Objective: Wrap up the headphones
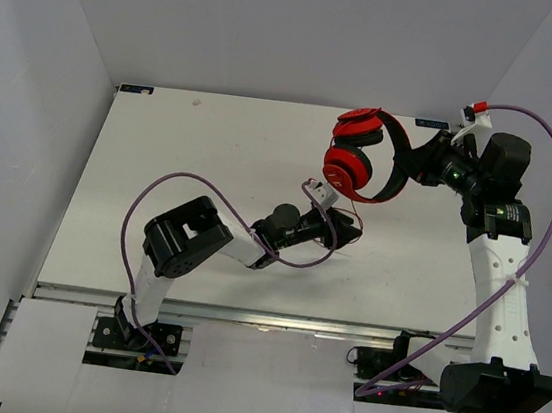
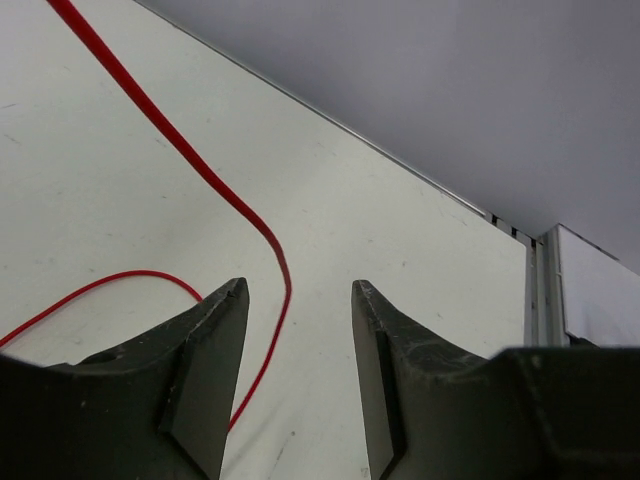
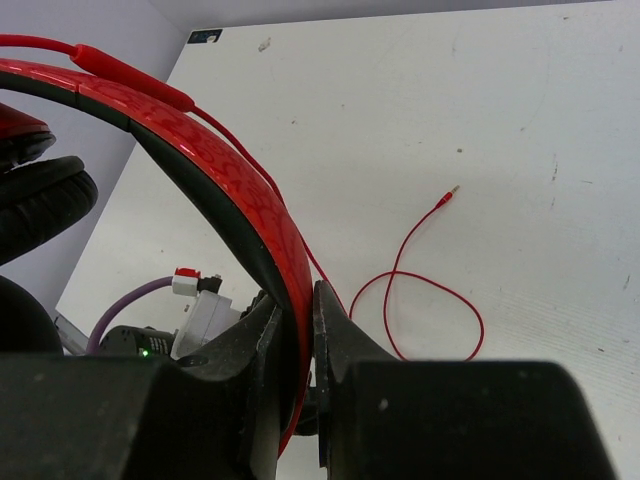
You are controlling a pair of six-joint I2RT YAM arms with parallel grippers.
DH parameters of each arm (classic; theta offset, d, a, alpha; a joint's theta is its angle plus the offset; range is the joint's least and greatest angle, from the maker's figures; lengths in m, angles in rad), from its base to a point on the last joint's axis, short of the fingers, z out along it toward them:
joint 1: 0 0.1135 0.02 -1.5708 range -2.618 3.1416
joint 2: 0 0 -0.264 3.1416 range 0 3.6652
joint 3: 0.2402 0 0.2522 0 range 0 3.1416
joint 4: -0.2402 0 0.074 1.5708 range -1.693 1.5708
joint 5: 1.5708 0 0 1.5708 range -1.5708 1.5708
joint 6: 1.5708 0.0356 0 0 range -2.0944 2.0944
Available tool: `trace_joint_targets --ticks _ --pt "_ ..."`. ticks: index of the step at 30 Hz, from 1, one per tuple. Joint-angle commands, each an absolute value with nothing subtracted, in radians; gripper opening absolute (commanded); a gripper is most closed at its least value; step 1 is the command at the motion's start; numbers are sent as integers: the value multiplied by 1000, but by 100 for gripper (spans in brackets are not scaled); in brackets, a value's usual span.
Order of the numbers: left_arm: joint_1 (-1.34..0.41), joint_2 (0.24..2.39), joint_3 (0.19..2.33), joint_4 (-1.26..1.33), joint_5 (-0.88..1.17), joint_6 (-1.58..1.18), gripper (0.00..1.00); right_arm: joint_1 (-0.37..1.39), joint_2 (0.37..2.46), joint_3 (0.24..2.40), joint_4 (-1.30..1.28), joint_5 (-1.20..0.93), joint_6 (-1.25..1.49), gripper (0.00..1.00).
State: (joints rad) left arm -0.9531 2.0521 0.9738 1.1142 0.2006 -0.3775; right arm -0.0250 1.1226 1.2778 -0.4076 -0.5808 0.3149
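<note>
Headphones (image 1: 360, 161) sit lifted over the far right of the counter (image 1: 211, 158), headband (image 3: 240, 190) pinched tight in the right tool (image 3: 300, 310), likely so the cable (image 2: 200, 170) trails free for winding. Nearby the left tool (image 2: 297, 300) stands half open and empty, the cable crossing the gap between its jaws, apparently lined up to catch it.

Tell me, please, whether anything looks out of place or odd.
Only the cable: it trails loose over the table, unwrapped, passing between the fingers of the open left gripper, while the right gripper clamps the headphones' headband.
</note>
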Motion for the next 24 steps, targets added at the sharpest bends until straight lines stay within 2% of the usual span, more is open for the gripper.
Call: trace_joint_targets --ticks 1,6,11,17,24 --pt "-959 2030 962 1127 68 -328 57 -28 1085 1282 -322 -619 357 8" --pt "-957 2042 955 1157 126 -319 63 -28 1086 1282 -316 -623 361 8" --pt "-959 2084 1039 1088 163 -333 69 -28 1084 1279 -311 -627 364 8" --pt "-959 2128 1093 1104 201 -366 71 -28 1080 1276 -308 -626 368 8" --pt "-975 2175 1152 1070 167 -372 65 -30 1083 1282 -299 -634 386 8"
